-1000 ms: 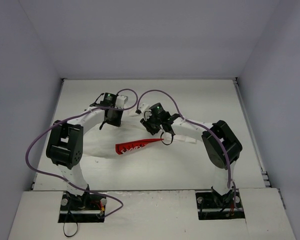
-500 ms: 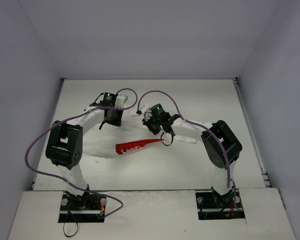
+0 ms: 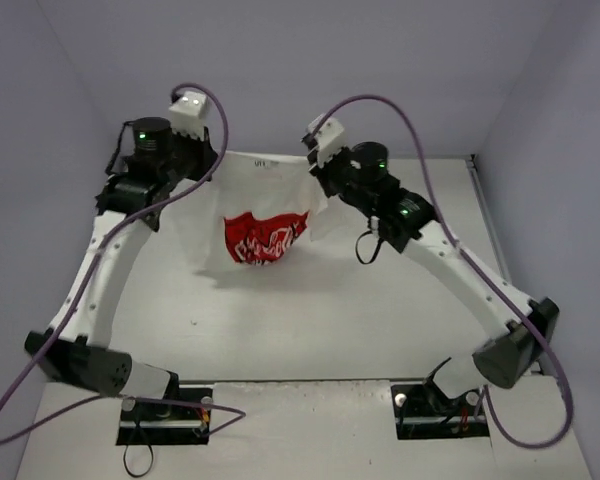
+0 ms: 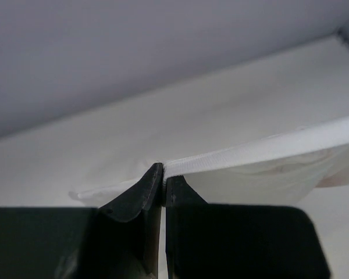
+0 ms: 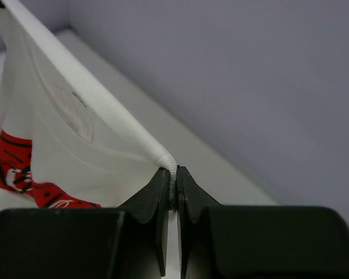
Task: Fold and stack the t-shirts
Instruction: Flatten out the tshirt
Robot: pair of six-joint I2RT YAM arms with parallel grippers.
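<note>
My left jaws and right jaws each pinch the upper edge of the white soft-fabric, red-printed t-shirt (image 3: 280,195). It hangs stretched between them over the pale surface (image 3: 380,320), with grey walls (image 3: 280,80) on three sides.

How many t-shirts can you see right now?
1. The t-shirt hangs above the table, its top edge pinched by the left gripper and the right gripper, red print showing. No other is visible, though one could hide behind it.

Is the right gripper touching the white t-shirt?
Touching. The right wrist view shows the right gripper with its jaws shut on the ribbed edge of the t-shirt.
</note>
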